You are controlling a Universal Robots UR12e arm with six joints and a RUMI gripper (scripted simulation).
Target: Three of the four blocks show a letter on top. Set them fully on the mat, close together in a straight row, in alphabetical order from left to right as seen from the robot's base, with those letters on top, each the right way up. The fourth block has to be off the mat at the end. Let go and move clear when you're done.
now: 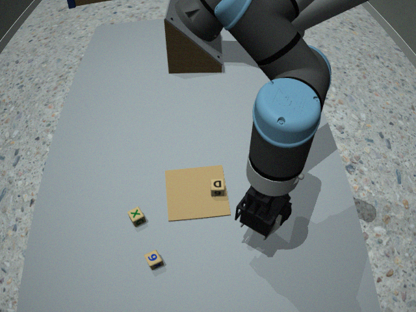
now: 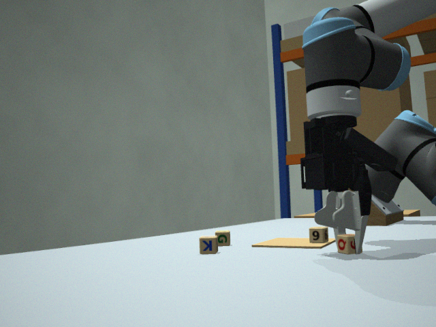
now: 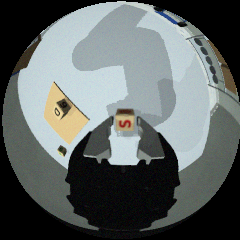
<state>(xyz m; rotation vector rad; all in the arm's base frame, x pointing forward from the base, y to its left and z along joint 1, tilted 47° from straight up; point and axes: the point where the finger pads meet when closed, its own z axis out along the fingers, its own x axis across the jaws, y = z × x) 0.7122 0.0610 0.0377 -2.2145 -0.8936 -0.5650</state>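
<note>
My gripper (image 1: 254,232) (image 2: 348,248) (image 3: 125,120) is lowered around the red-lettered block (image 2: 343,244) (image 3: 125,121), one finger on each side. Narrow gaps show beside the block in the wrist view, so the gripper is open. This block stands on the table with S on top; the gripper hides it in the top view. The black D block (image 1: 217,184) (image 2: 317,235) (image 3: 58,112) lies on the tan mat (image 1: 188,197) (image 2: 281,242) (image 3: 72,127), near its robot's-left edge, D upright from the base. The green X block (image 1: 135,214) (image 2: 223,238) and blue-numbered block (image 1: 153,258) (image 2: 208,245) lie off the mat.
The robot base (image 1: 194,53) stands on a brown wedge at the back of the grey table (image 1: 117,117). The X block and the blue-numbered block are on the far side of the mat from my gripper. A shelf rack (image 2: 278,122) stands behind in the exterior view.
</note>
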